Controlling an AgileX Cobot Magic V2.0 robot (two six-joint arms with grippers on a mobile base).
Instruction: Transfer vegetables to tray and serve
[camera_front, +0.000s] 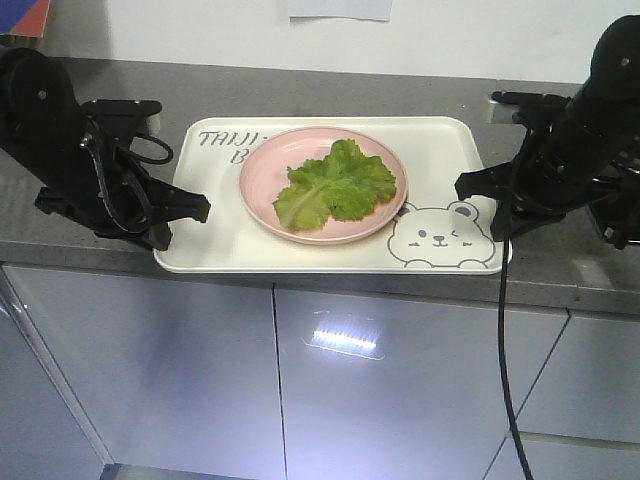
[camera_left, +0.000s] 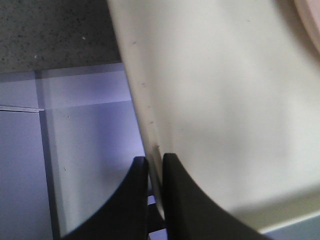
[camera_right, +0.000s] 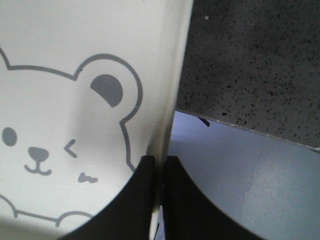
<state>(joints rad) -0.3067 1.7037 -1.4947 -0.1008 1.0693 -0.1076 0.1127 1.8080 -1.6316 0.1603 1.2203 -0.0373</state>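
Green crinkly vegetables (camera_front: 338, 184) lie on a round pink plate (camera_front: 262, 195), which stands on the cream tray (camera_front: 215, 245) with the grey bear face. The tray's front edge juts out past the counter edge. My left gripper (camera_front: 196, 208) is shut on the tray's left rim (camera_left: 145, 107), one finger on each side of it. At the opposite side my right gripper (camera_front: 466, 186) is shut on the tray's right rim (camera_right: 172, 95) beside the bear's ear. The wrist views show my left gripper (camera_left: 155, 162) and right gripper (camera_right: 160, 164) each pinching the thin rim.
The tray is held up above a dark speckled counter (camera_front: 300, 85) with pale cabinet fronts (camera_front: 400, 380) below. A white wall rises behind. A black cable (camera_front: 505, 370) hangs down in front of the cabinets from the right arm.
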